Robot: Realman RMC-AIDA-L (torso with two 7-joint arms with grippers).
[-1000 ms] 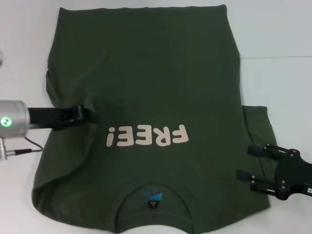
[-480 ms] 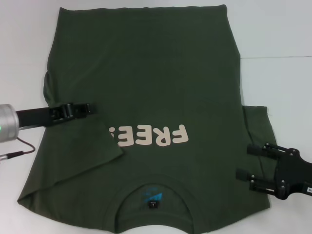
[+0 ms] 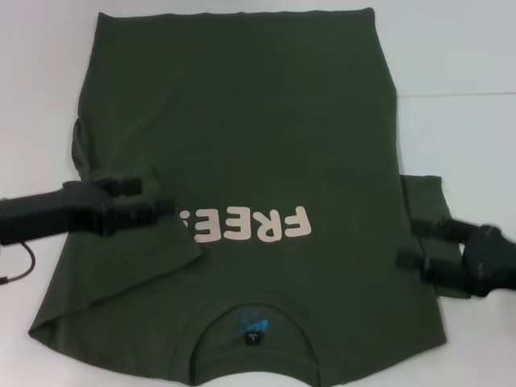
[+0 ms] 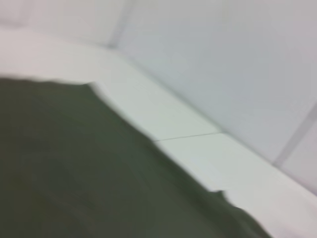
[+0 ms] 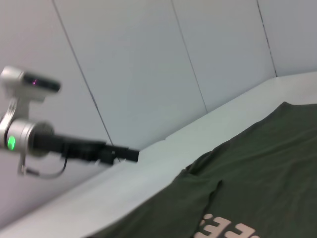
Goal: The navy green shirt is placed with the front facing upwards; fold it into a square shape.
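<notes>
Navy green shirt point(image 3: 242, 161) spread face-up across the white worktop point(image 3: 459, 121), collar nearest the robot. Left sleeve now folded in over the chest, flap edge covering the "!" of the FREE! lettering point(image 3: 250, 226) compared to a second ago. Left claw point(image 3: 149, 208) shifted and blurred just beside that lettering, now opening. Right claw point(image 3: 419, 244) hovering beside the unfolded right sleeve point(image 3: 423, 197), wide open. Right side probably next.
</notes>
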